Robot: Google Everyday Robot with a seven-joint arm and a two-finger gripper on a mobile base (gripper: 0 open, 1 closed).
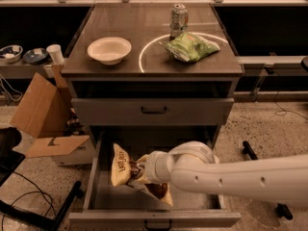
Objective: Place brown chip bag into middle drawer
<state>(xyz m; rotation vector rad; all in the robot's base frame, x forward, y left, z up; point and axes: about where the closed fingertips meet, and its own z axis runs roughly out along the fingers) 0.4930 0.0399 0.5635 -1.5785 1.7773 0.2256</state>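
Your gripper [139, 171] sits low inside the open middle drawer [107, 199], reached in from the right, and it is clamped on the brown chip bag [121, 165]. The dark fingers bite the bag near its middle, on the side facing the wrist. From the gripper, the bag spreads out to the left and slightly toward the drawer's front. Its long axis runs on a slant: the tan-edged top corner stands up and to the left of the fingers, and the other end trails down and to the right, tucked under the wrist. The whole bag lies inside the drawer's side walls, with bare floor to the left of the bag and more behind it toward the cabinet. Whether the low end already touches the floor you cannot tell from this angle. The relation that matters is straight down: the floor lies directly beneath the bag, with no wall or rim between them. My judgement is that you need only let go here, then withdraw up and to the right, clear of the closed drawer front [154, 110] above the gripper.
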